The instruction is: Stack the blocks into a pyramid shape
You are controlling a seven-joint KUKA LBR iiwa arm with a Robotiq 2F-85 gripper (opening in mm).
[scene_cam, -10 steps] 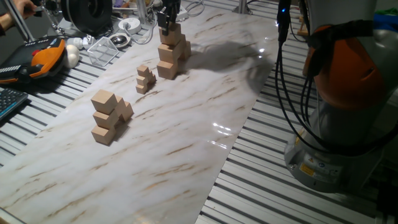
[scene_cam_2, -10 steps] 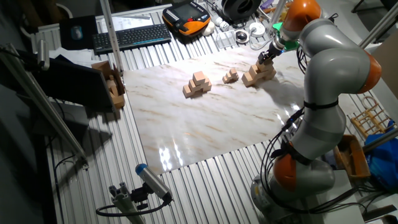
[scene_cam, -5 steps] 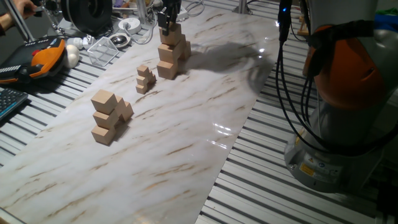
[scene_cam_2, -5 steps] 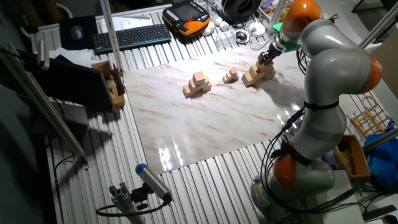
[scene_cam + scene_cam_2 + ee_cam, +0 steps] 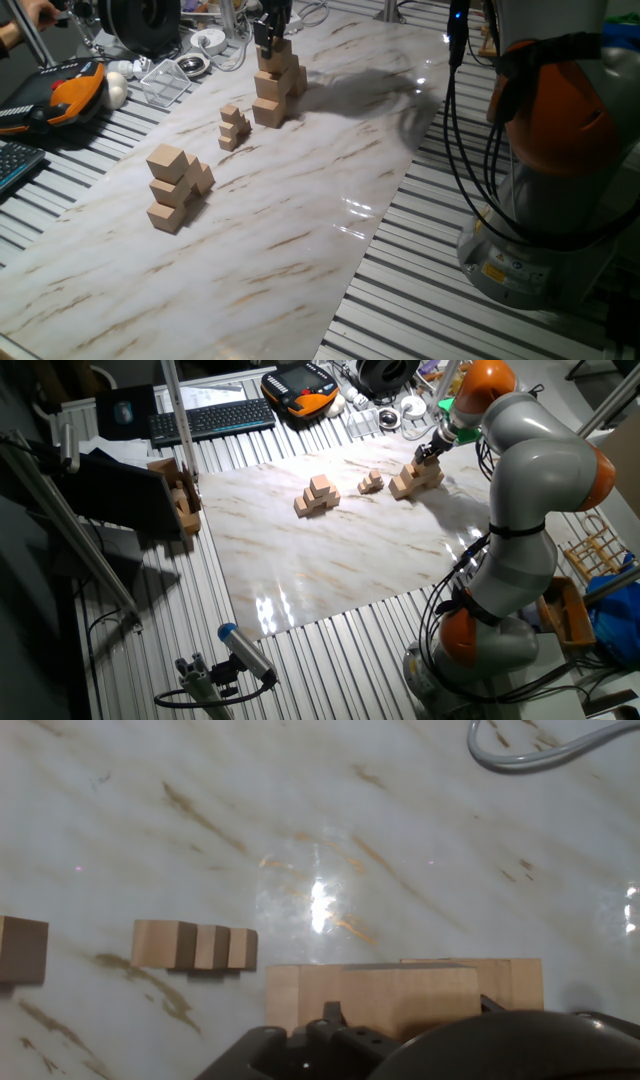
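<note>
A stepped pile of tan blocks point(image 5: 272, 88) stands at the far end of the marble board; it also shows in the other fixed view point(image 5: 415, 477). My gripper point(image 5: 268, 36) sits right on the pile's top block point(image 5: 279, 50), fingers down at its sides; I cannot tell whether they grip it. In the hand view that top block point(image 5: 370, 998) fills the lower middle, just above the dark gripper body. A second pile of same-size blocks point(image 5: 176, 188) stands nearer, also in the other fixed view point(image 5: 318, 495).
A small pile of much smaller tan cubes point(image 5: 233, 127) stands between the two piles, also in the hand view point(image 5: 195, 946). An orange pendant point(image 5: 72, 90), a clear plastic box point(image 5: 165, 80) and cables lie past the board's far left edge. A white cable point(image 5: 530, 750) lies nearby.
</note>
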